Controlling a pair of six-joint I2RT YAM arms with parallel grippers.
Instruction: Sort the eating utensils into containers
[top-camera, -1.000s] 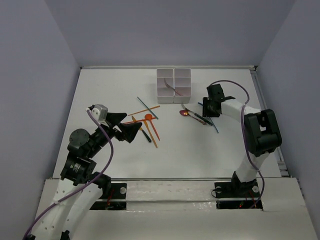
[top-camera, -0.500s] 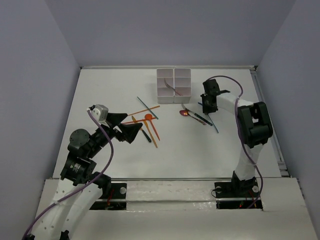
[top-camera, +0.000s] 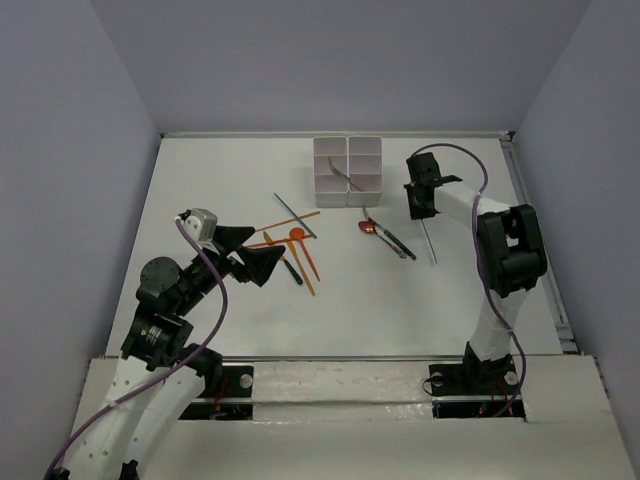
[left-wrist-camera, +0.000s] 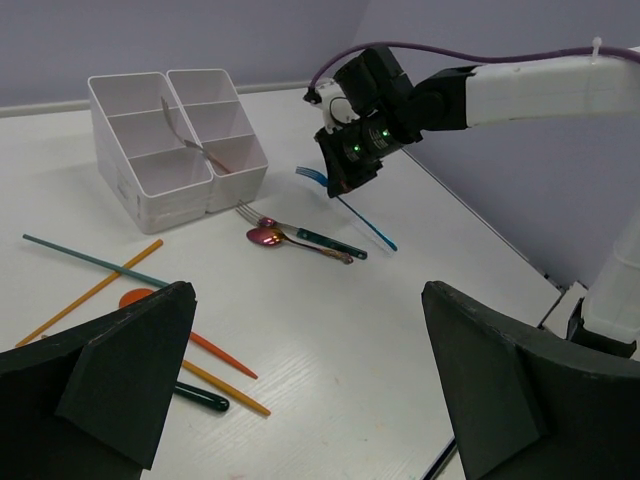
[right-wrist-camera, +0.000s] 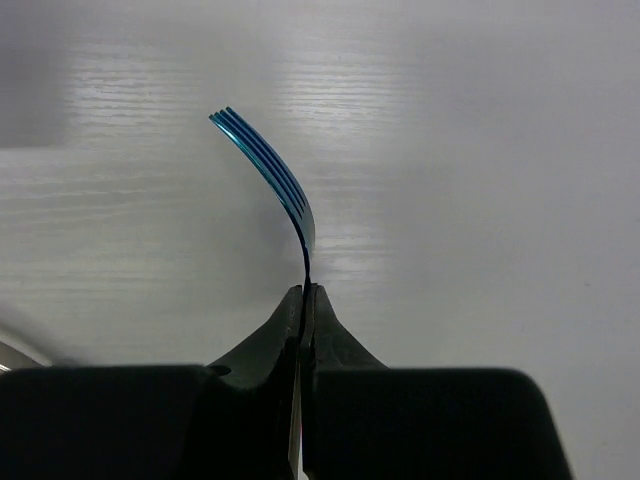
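Note:
My right gripper (top-camera: 418, 205) (right-wrist-camera: 303, 292) is shut on the neck of a blue fork (right-wrist-camera: 275, 165) (left-wrist-camera: 365, 220), just right of the white containers (top-camera: 348, 170) (left-wrist-camera: 150, 130). The fork's tines stick out past the fingertips, and its handle (top-camera: 430, 240) slants back toward the table. A silver utensil (top-camera: 345, 177) leans in one bin. A reddish spoon (top-camera: 368, 227) and a dark-handled fork (top-camera: 395, 240) lie in front of the bins. Orange and teal sticks (top-camera: 297, 217), an orange spoon (top-camera: 297, 237) and a black-yellow piece (top-camera: 292, 270) lie near my open left gripper (top-camera: 255, 255) (left-wrist-camera: 308, 295).
The table's right rim (top-camera: 530, 230) runs close behind the right arm. Grey walls close in the back and both sides.
My right gripper closed on the blue fork and shifted slightly toward the back, swinging the fork's handle with it. The left arm stayed still.

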